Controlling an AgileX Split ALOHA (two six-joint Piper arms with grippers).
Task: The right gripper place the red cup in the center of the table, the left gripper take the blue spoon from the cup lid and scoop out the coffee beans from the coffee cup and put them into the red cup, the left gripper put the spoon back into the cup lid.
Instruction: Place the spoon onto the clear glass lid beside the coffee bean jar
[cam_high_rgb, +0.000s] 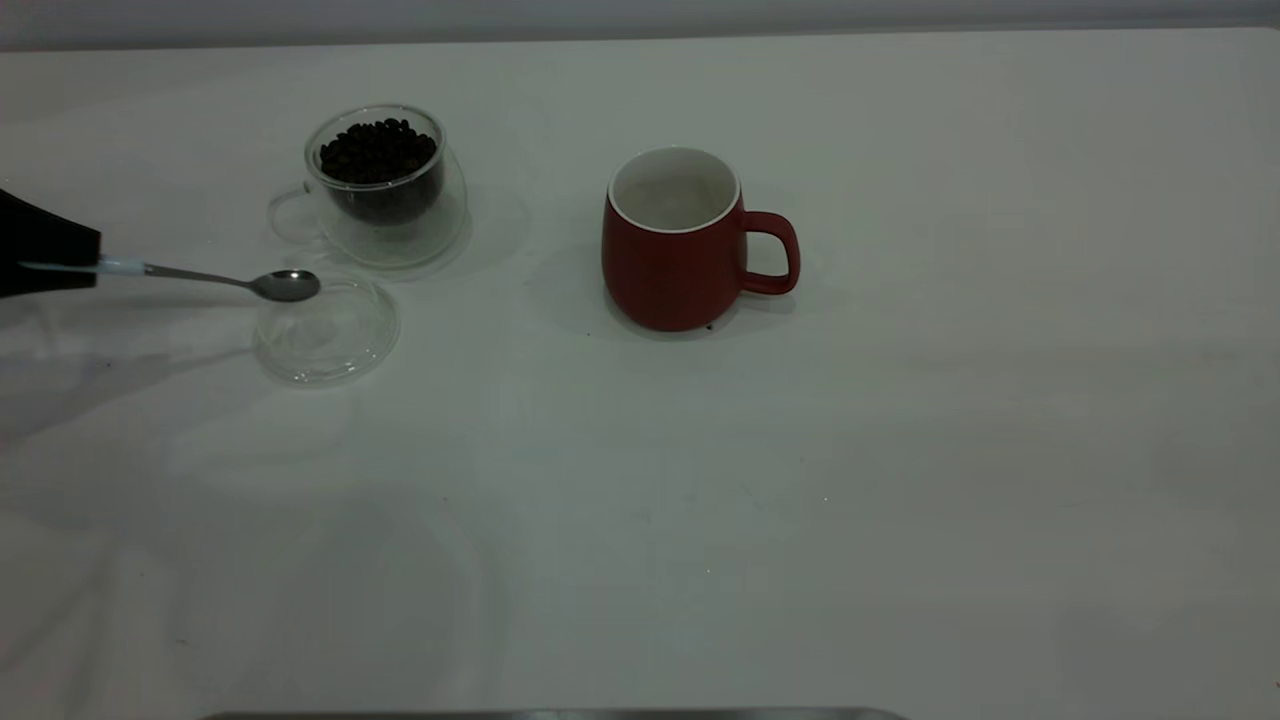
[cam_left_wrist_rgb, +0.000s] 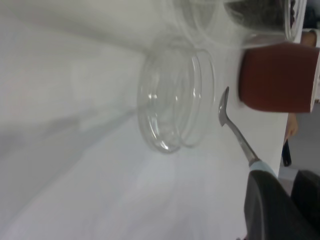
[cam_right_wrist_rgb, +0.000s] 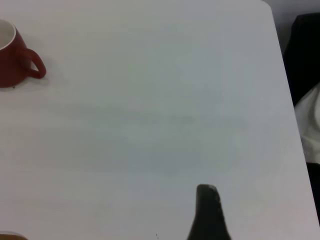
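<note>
Exterior view showed your left gripper (cam_high_rgb: 85, 265) clamped on the blue spoon (cam_high_rgb: 215, 278), its bowl over the cup lid's (cam_high_rgb: 325, 335) rim. Coffee beans (cam_high_rgb: 378, 150) filled the coffee cup (cam_high_rgb: 385, 185); the red cup (cam_high_rgb: 675, 240) stood mid-desk (cam_high_rgb: 900, 450).

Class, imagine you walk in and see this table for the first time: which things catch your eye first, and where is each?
The red cup stands out near the middle of the white table, apparently empty, handle toward the right arm's side. To its left, the glass coffee cup holds dark coffee beans. At the left edge, the left gripper holds the spoon by its handle, bowl over the clear lid.
</note>
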